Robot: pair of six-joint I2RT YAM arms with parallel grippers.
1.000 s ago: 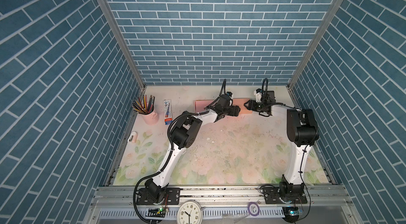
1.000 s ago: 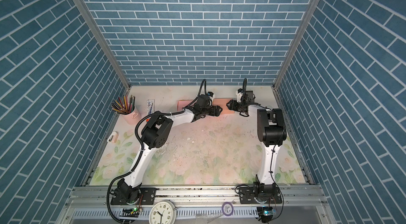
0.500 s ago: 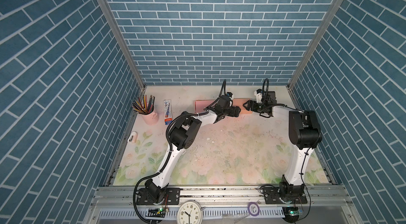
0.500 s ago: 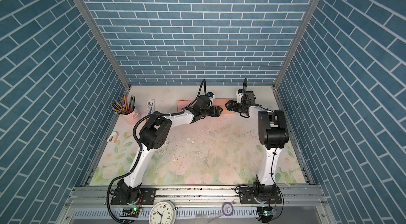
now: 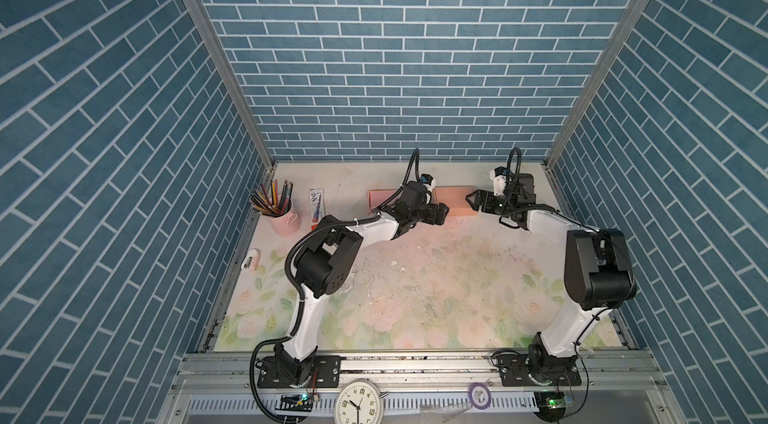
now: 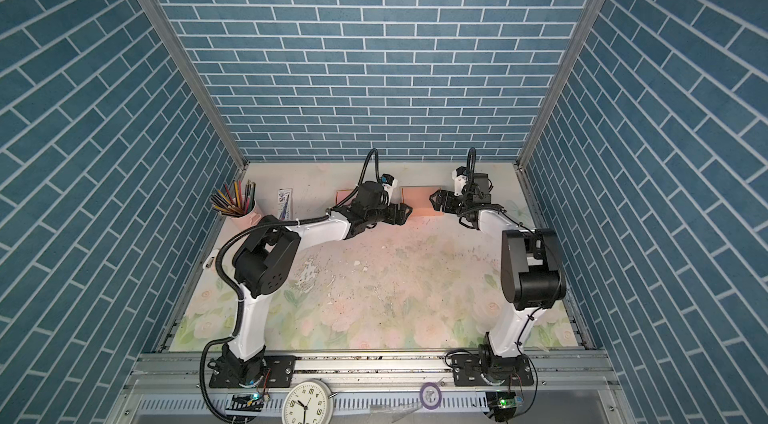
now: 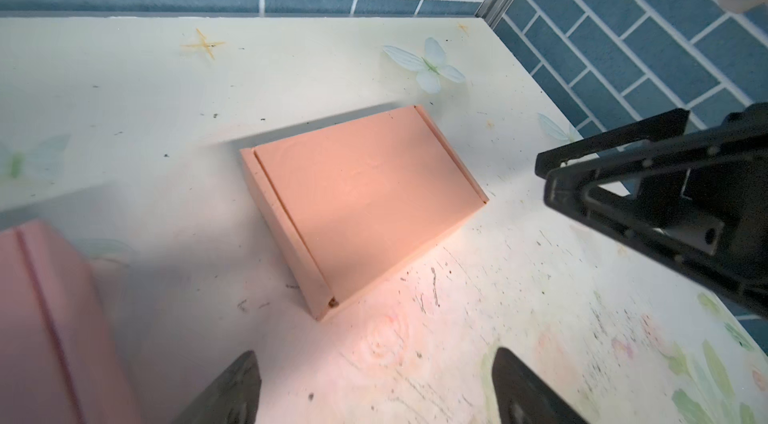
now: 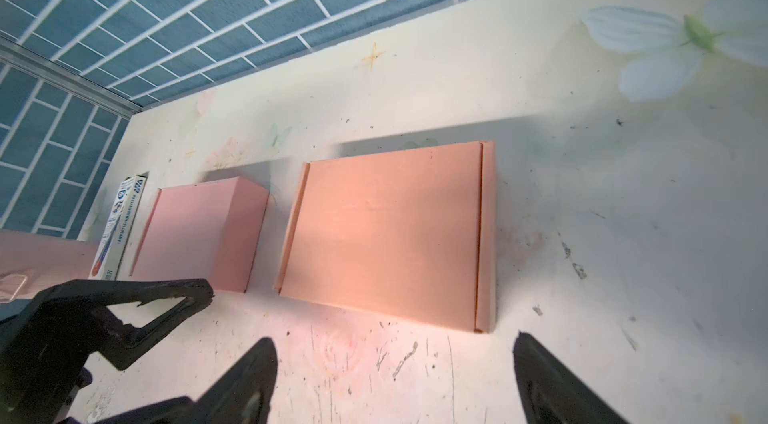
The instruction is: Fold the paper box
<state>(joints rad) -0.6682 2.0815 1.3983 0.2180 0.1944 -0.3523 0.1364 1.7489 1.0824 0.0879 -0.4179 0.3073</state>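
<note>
Closed salmon paper box [image 8: 390, 234] lies flat near the back wall [image 8: 249, 6], between both grippers. The left gripper [image 7: 374, 359] and right gripper [image 8: 395, 341] gape wide, empty. I judge a straight retreat best, so nothing nudges its lid.

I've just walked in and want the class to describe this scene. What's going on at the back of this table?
A peach paper box lies flat at the back of the table, with its lid closed. The left gripper is at one end of it and the right gripper at the other. Both have their fingers open, and neither is touching the box. A second pink box sits beside it on the left arm's side, and nothing is holding that one either. The folding looks done, or nearly so.
</note>
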